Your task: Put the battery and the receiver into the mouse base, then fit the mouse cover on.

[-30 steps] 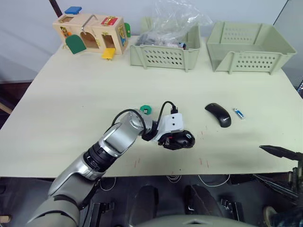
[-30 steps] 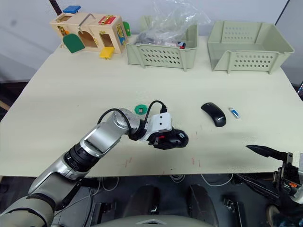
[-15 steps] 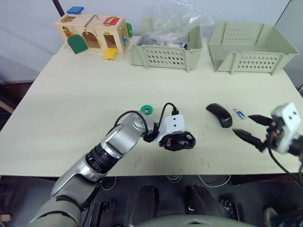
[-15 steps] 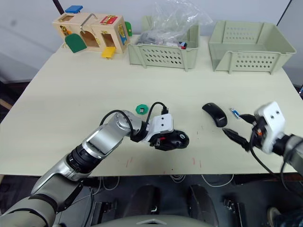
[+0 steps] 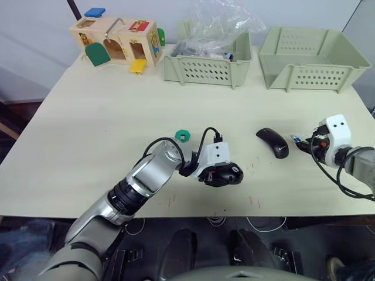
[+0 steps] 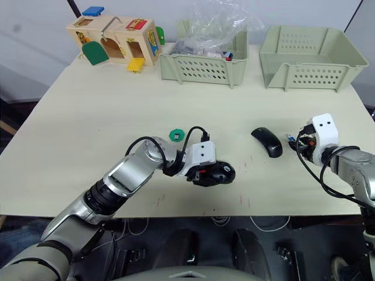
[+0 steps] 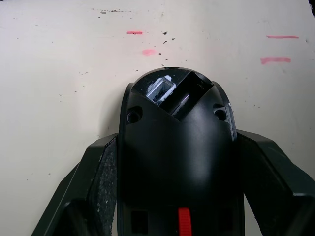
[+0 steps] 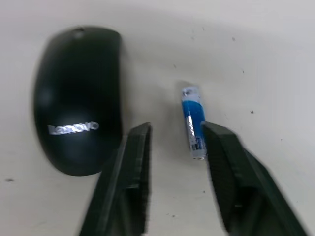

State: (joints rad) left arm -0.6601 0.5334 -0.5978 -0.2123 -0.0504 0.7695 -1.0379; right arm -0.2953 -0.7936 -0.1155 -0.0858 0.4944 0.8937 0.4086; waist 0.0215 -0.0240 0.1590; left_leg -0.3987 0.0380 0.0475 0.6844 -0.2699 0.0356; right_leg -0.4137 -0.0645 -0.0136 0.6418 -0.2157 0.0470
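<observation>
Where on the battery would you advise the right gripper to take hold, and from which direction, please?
Grip the battery across its slim middle, coming down from above. It lies flat on the table, apart from the mouse cover, so its long sides are free. The right gripper is open, one finger beside it, and probably needs centring.

A pale cream table fills most of the frame. At its upper left stands a wooden toy box; along the top edge, two green baskets, the middle one holding a plastic bag. Near centre lies a green disc. Just below and right of it, the mouse base. At right, the cover and the battery.
</observation>
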